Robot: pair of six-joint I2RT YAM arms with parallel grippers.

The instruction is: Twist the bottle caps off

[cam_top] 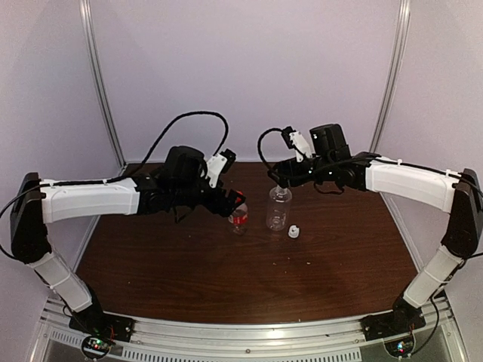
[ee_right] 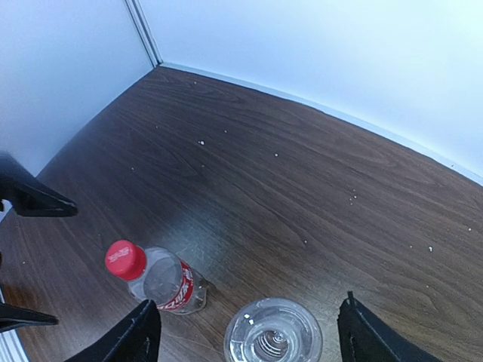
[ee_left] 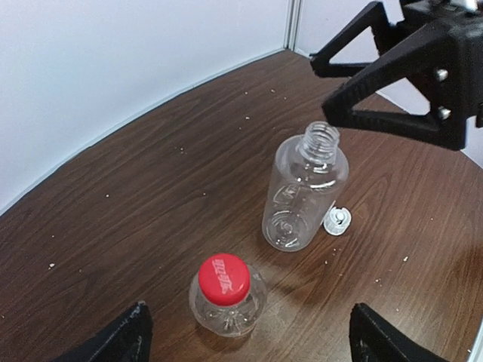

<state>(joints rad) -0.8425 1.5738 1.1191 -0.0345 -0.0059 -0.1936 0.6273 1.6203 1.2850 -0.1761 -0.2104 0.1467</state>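
The shorter bottle (cam_top: 238, 220) with a red label band stands on the table, its red cap (ee_left: 223, 279) screwed on. My left gripper (cam_top: 235, 202) is open just above it, its fingers (ee_left: 121, 339) wide apart on either side of the bottle (ee_left: 226, 309). The taller unlabelled bottle (cam_top: 278, 209) stands to its right with an open neck (ee_left: 321, 137). Its white cap (cam_top: 293, 231) lies on the table beside it, also in the left wrist view (ee_left: 337, 220). My right gripper (cam_top: 281, 178) is open and empty above the taller bottle (ee_right: 273, 333). The red cap (ee_right: 124, 259) also shows in the right wrist view.
The brown wooden table (cam_top: 189, 264) is walled by white panels (cam_top: 249, 68) at the back and sides. The two grippers hang close together over the bottles near the table's middle back; my right gripper's fingers (ee_left: 392, 83) show in the left wrist view.
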